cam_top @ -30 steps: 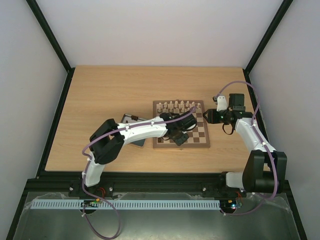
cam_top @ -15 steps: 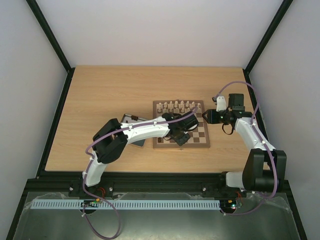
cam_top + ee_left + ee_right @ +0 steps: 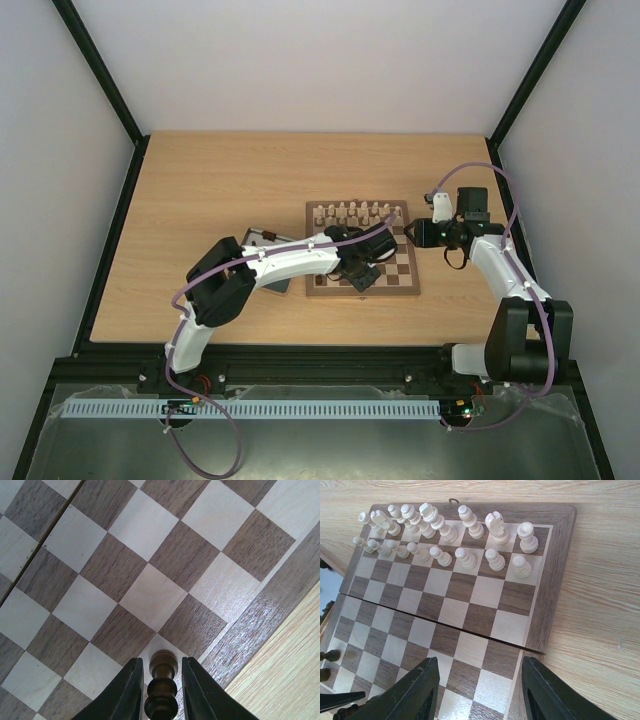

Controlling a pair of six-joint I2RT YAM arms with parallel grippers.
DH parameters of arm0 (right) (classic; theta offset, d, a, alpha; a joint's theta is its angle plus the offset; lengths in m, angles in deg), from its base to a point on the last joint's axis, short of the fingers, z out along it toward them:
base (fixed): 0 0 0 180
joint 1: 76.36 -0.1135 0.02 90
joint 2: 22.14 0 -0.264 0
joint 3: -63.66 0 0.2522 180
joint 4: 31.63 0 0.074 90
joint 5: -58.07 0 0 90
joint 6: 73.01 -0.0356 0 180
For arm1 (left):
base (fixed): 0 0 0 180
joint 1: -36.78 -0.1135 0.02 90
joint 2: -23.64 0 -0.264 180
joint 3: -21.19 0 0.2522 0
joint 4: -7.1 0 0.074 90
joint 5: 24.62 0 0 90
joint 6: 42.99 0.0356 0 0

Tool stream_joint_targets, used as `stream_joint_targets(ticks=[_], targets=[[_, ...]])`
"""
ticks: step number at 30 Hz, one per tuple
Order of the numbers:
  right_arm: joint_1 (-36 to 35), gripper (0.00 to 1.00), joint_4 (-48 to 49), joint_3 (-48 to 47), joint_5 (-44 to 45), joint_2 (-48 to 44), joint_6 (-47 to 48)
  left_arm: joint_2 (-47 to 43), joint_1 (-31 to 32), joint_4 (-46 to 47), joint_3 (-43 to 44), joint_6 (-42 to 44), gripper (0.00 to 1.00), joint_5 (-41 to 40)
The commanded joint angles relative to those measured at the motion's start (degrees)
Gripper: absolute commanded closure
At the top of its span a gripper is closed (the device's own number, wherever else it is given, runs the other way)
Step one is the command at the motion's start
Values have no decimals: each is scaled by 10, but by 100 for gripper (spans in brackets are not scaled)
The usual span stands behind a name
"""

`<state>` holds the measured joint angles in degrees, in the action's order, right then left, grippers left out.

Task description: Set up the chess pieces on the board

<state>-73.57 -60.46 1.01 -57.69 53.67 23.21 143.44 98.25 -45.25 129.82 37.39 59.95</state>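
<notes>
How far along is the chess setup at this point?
Done: cream pieces fill the far two rows of the board. In hand: left gripper straddles a dark pawn standing on a near-edge square. Left: most near squares are bare; right gripper hangs open, empty.

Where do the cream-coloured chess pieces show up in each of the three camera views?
Top external: the cream pieces form two rows along the board's far edge.
Left wrist: not in it; only bare squares and a dark pawn between the fingers.
Right wrist: two rows across the top of the picture.
Shared landmark: the board's brown border.
</notes>
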Motion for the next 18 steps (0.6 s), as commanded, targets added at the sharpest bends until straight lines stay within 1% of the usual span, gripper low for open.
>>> stream_joint_targets(ticks=[1,4,8,13,18], targets=[[1,52,-16,3,-14,5,6,-2,3,-13,9,-5,78,-5],[1,52,-16,3,-14,6,7,-6,3,-11,8,-5,78,-4],[1,52,-16,3,-16,7,6,-5,4,-14,7,-4,82,-4],[1,52,-17,3,-17,8,7,-11,3,-18,4,-5,83,-6],[1,52,-17,3,-17,10,6,-15,3,-16,-3,-8,83,-8]])
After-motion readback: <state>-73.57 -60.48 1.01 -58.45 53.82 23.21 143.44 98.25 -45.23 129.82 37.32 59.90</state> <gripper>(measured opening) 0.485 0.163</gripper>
